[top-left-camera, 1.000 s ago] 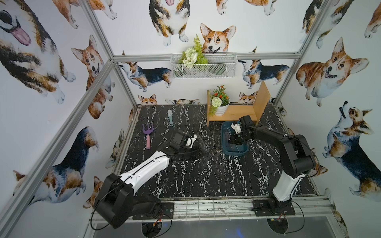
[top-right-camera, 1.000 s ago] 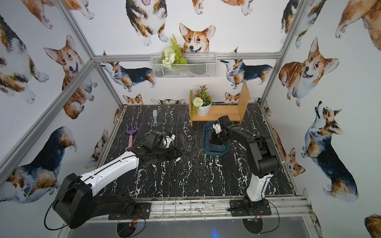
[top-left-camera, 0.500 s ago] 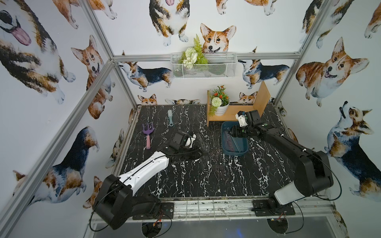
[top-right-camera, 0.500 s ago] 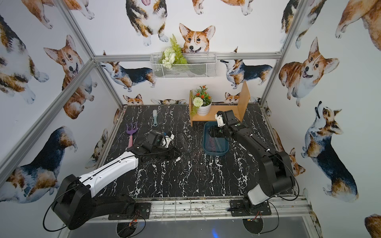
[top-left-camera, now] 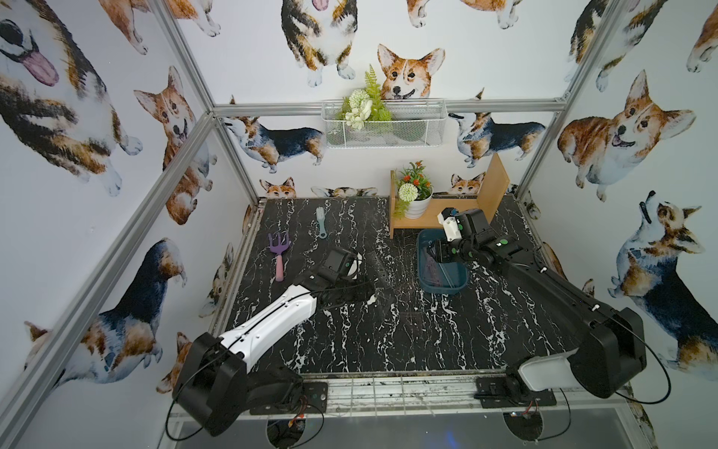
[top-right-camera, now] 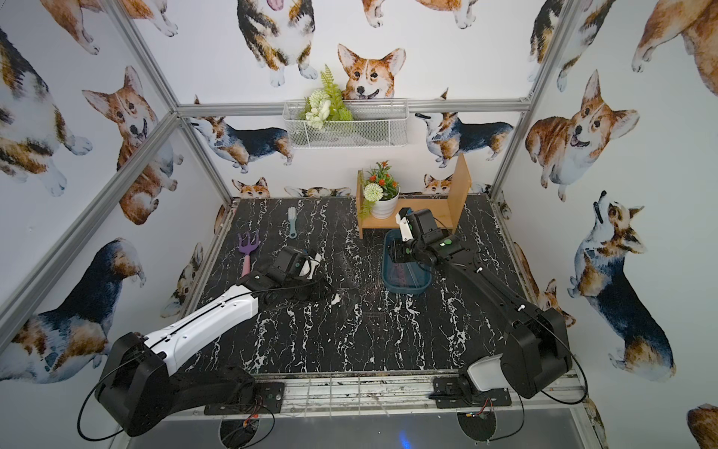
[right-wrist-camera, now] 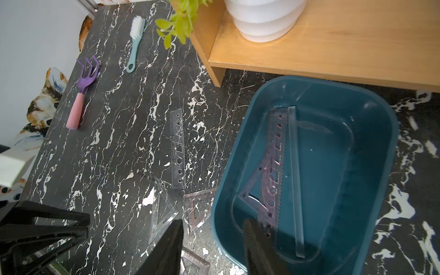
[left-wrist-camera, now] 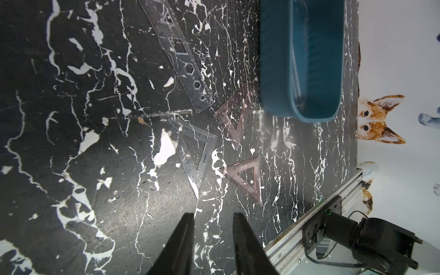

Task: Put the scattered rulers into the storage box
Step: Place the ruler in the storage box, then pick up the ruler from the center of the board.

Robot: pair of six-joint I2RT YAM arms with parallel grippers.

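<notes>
Storage box (right-wrist-camera: pixel 357 190): I count purple-tinted rulers (right-wrist-camera: pixel 276 152) and a clear strip (right-wrist-camera: pixel 295 178) inside. My right gripper (right-wrist-camera: pixel 213 223), low in it a second ago, now hangs above its rim, fingers apart, empty. Beside the box: stencil ruler (left-wrist-camera: pixel 181 54), clear set square (left-wrist-camera: pixel 206 162), purple set square (left-wrist-camera: pixel 223 116), second purple set square (left-wrist-camera: pixel 235 181), all just ahead of my left gripper (left-wrist-camera: pixel 213 215), parted, touching none; fork (right-wrist-camera: pixel 75 112) and brush (right-wrist-camera: pixel 134 40) lie well apart.

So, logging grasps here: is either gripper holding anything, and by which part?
Nothing is held. The left gripper has its jaws open with only bare table between them; the right gripper is open and empty, straddling the box rim.
</notes>
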